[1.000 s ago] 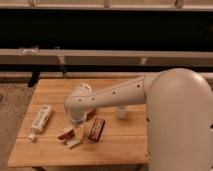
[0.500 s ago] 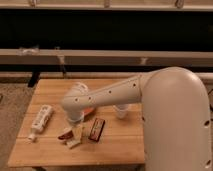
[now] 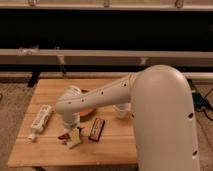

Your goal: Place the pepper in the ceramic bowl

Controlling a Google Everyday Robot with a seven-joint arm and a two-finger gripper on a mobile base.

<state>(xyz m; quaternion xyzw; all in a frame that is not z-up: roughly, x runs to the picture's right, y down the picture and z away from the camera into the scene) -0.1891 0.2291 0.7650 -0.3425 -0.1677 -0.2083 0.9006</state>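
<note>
The small red pepper (image 3: pixel 63 135) lies on the wooden table (image 3: pixel 115 150) near its front left. My gripper (image 3: pixel 74 138) hangs straight down from the white arm, low over the table and just above the pepper, open and not yet touching it. The orange-brown ceramic bowl (image 3: pixel 89 113) sits just behind the gripper. Most of it is hidden by my forearm, and only a strip of its front rim shows.
A dark rectangular bar with a red label (image 3: pixel 96 128) lies right of the gripper. A small white cup (image 3: pixel 121 111) stands behind it. A white bottle (image 3: pixel 40 120) lies at the table's left edge. A bench and dark wall run behind.
The arm's wrist has shifted slightly left and the gripper has settled lower by the pepper. The pepper, bowl, bar and cup have not moved.
</note>
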